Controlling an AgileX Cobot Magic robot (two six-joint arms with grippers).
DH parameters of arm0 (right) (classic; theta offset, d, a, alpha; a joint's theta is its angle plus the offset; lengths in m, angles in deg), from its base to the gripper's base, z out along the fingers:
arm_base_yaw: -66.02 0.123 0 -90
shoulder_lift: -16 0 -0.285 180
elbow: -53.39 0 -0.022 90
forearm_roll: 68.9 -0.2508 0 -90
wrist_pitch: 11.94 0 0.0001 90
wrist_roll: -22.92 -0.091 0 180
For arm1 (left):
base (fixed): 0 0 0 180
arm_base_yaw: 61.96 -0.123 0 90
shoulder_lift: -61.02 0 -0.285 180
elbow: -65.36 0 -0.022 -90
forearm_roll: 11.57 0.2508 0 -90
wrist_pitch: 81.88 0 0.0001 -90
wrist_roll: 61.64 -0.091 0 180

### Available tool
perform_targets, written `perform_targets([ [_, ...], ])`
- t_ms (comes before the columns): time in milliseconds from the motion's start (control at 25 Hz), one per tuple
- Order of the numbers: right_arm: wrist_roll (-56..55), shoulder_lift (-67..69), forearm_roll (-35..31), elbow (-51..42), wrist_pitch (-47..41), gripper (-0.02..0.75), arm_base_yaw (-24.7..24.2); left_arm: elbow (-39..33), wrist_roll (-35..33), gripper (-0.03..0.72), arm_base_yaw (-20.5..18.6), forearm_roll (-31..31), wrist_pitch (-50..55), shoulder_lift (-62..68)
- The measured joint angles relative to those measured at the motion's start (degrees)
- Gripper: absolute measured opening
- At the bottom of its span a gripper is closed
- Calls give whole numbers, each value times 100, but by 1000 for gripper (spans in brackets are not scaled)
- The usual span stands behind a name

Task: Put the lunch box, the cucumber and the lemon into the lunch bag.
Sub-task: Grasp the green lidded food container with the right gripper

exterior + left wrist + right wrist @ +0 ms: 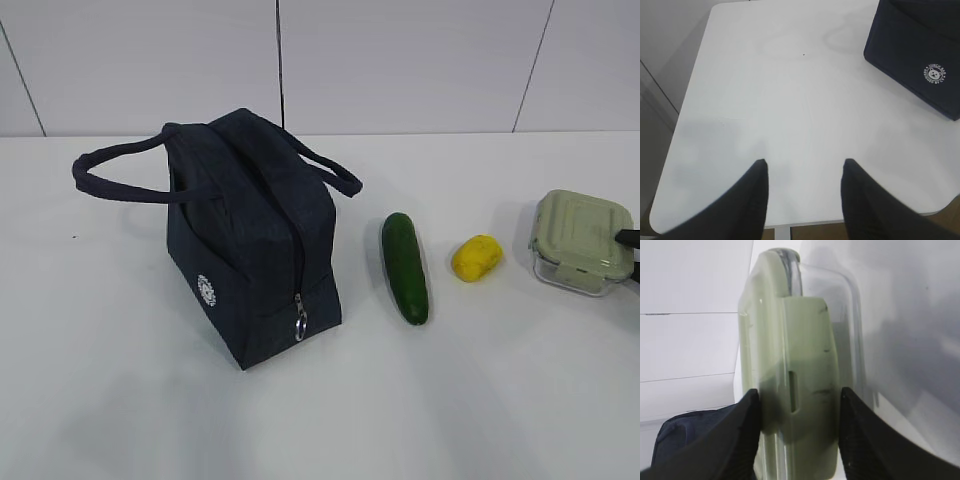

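Note:
The navy lunch bag [250,235] stands at centre left, handles spread, its zipper ring pull [300,323] hanging at the near lower end. The cucumber [405,266] lies right of it and the lemon [476,258] further right. The lunch box [583,242] with its sage-green lid sits at the far right. My right gripper [799,392] is part open around the lunch box [800,365], its fingers astride lid and base beside a clip; one finger [628,238] shows in the exterior view. My left gripper [805,162] is open and empty over bare table, left of the bag [915,50].
The white table [120,380] carries everything. Its left and near edges [685,125] show in the left wrist view, with floor beyond. A white panelled wall [400,60] stands behind the table.

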Motion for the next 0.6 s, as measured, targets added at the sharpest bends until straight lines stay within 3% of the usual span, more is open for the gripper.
perform_targets([
  [600, -171, -55, 0, 0, 51, 356, 0, 0, 0, 341, 0, 0, 0, 0],
])
